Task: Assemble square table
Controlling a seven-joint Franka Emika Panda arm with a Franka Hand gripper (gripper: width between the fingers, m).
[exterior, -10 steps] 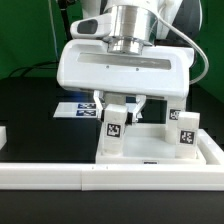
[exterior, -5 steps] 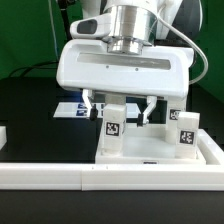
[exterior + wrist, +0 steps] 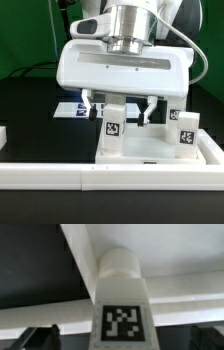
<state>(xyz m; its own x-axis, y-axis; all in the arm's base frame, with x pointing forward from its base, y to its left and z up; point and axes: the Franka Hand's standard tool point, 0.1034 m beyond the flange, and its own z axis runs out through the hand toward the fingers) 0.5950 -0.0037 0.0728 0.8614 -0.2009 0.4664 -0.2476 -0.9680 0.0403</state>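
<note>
You're looking at a glossy white arm (image 3: 128, 20) — a round silver-grey wrist collar sits on a broad, rounded white hand housing with a long dark slot across its front. A grey cable loops off to the exterior view's right. The gripper (image 3: 121, 104) ends in two white fingers (image 3: 92, 104) — black-tipped, blurred in the wrist view.

Legs (image 3: 113, 130): smooth white plastic, slight sheen, each bearing a matt black-and-white printed tag. Square table slab (image 3: 150, 148): white plastic, smooth, satin finish. Border wall (image 3: 60, 176): smooth white, matt. Tabletop (image 3: 30, 105): black, matt. My claw (image 3: 120, 105): glossy white plastic housing, white fingers with dark matt tips (image 3: 40, 336).
</note>
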